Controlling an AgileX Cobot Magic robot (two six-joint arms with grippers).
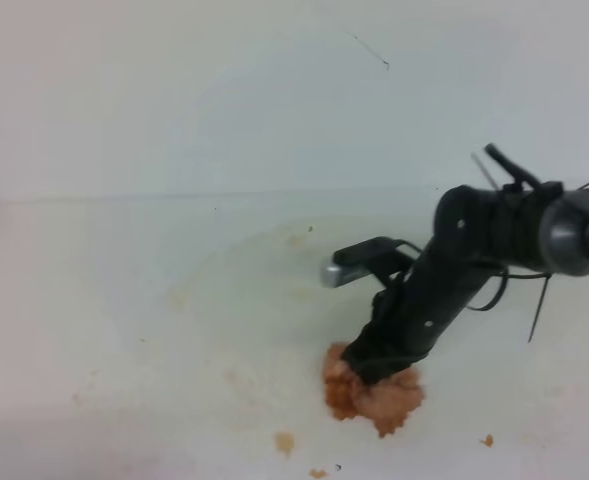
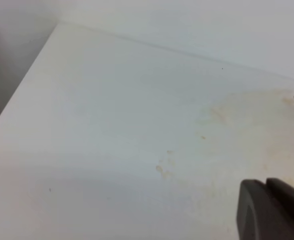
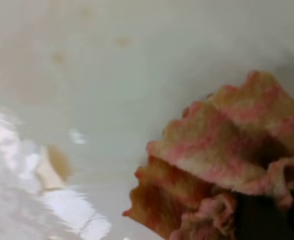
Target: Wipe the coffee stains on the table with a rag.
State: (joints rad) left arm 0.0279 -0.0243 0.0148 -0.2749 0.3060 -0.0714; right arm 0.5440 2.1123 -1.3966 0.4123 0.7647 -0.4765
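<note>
The pinkish-orange rag (image 1: 374, 395) lies bunched on the white table (image 1: 124, 330) near its front edge. My right gripper (image 1: 379, 368) points down into the rag's top and is shut on it; in the right wrist view the wrinkled rag (image 3: 221, 160) fills the lower right, with a dark fingertip (image 3: 261, 220) buried in it. Small amber coffee stains (image 1: 285, 441) dot the table left and right of the rag, and faint yellowish smears (image 1: 296, 238) lie farther back. Pale coffee stains (image 2: 221, 114) also show in the left wrist view. Only a dark edge of my left gripper (image 2: 271, 212) is visible.
A plain white wall (image 1: 224, 90) rises behind the table. The table's left edge (image 2: 22, 90) drops off to a darker floor. Wet glare (image 3: 72, 210) shines on the table beside a brown spot (image 3: 59, 162).
</note>
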